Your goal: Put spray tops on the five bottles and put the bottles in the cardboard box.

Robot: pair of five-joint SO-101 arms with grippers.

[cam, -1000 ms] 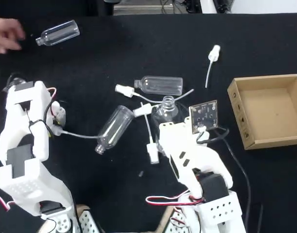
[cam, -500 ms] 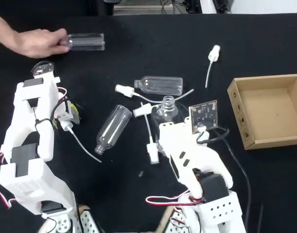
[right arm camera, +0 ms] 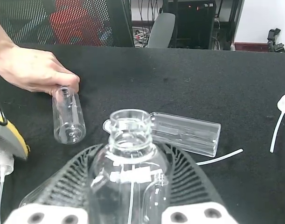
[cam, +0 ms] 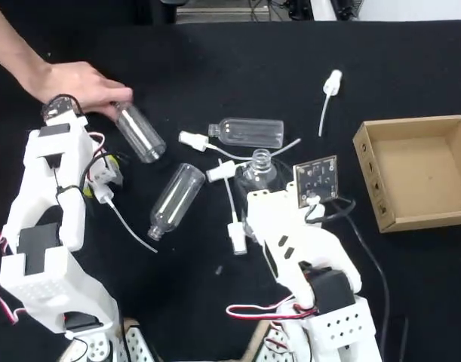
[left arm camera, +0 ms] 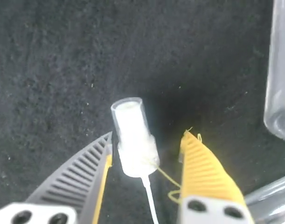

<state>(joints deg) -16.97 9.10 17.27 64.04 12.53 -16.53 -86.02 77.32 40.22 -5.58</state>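
Centrally, an upright bottle (cam: 260, 162) (right arm camera: 130, 140) is clamped between the jaws of the right gripper (cam: 256, 177) (right arm camera: 130, 154), and its neck is left uncapped. Just beyond the upright bottle, a second bottle (cam: 249, 132) (right arm camera: 186, 133) is laid on its side. Just left of the upright bottle, a third bottle (cam: 176, 200) is laid slantwise on the black table (cam: 411, 60). Farther left, the left gripper (cam: 102, 177) (left arm camera: 147, 137) is open around a spray top (cam: 103, 193) (left arm camera: 133, 140), with its thin tube trailed onto the table. Beyond that, a fourth bottle (cam: 139, 134) (right arm camera: 67, 116) is gripped at its neck by a person's hand (cam: 83, 83) (right arm camera: 32, 70), the fingers closed round it. A loose spray top (cam: 236, 234) is laid just left of the right gripper, and a far spray top (cam: 332, 83) is laid beyond and right of the upright bottle. The cardboard box (cam: 370, 162) is set well to the right, open side up.
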